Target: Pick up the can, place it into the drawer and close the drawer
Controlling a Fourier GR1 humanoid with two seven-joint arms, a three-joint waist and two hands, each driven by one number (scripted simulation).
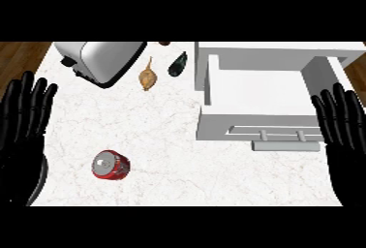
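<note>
Head view. The left hand (25, 121) shows at the left edge, released, fingers straight and pointing up, grasping nothing; the right hand (343, 121) shows at the right edge in the same relaxed, empty state, beside the drawer's front corner. Neither touches any object. The can (110, 164), red with a silver end, sits on the white marbled desk (178, 160) in the near-left area, just right of the left forearm and well apart from the drawer (257, 97). The drawer stands pulled open at the right, its white cavity bare, its handle (284, 134) facing the robot. A toaster (100, 60), a tan gourd-like item (148, 75) and a dark bottle-like item (178, 64) lie at the far side, away from the likely path. The pick-up is not yet begun. Judged best done with the left hand: lower over the can, curl fingers and thumb about its sides, lift clear before crossing to the drawer.
</note>
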